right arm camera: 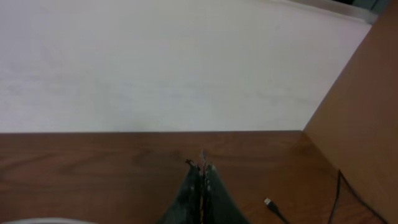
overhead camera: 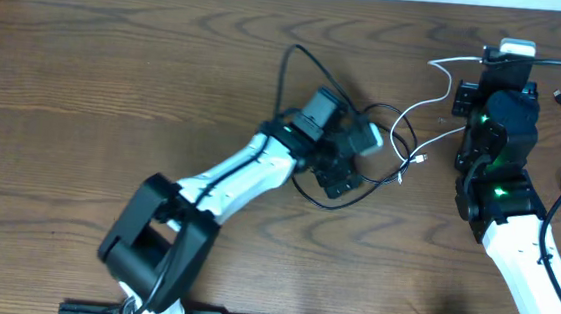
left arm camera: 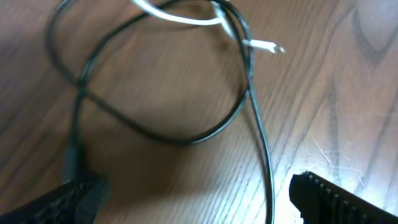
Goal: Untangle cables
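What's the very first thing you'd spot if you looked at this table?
A messy loop of black cable lies in the middle of the brown table, with a white cable crossing its top. The left gripper hangs wide open right over that tangle. Near the table's far right edge, the right gripper is pinched shut.

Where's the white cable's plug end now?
Overhead view: the plug end lies mid-table, right of the left gripper, beside the black cable.
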{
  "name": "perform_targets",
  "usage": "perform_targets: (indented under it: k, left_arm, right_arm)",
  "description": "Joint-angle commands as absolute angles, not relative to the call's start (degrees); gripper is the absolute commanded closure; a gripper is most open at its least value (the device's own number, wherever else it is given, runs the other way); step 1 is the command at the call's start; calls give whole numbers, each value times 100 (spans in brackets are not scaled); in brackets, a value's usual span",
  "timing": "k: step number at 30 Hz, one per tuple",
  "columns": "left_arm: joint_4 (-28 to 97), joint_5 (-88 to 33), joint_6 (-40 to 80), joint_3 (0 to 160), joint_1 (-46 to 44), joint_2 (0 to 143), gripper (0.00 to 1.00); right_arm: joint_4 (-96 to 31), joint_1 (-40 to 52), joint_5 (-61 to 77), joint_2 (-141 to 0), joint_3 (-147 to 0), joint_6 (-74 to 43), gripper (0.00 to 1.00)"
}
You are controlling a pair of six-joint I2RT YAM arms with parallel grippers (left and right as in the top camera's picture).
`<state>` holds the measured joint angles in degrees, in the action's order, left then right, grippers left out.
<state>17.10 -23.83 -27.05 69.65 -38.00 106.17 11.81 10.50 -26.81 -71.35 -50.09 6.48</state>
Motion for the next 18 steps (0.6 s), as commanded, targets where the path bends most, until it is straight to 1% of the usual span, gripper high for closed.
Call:
perform_targets:
  k: [1, 11, 18]
  left_arm:
    - [1448, -2261, -2936, 6954, -4066, 10871, 2]
    - [558, -2193, -2934, 6954, -4449, 11688, 2]
    - [473, -2178, -2934, 6954, -4584, 11789, 2]
  right_arm:
    - [1081, 1015, -2637, -7137, -5035, 556, 99]
    - [980, 1015, -2379, -7137, -5035, 364, 99]
    - [808, 1015, -2375, -7137, -5035, 296, 99]
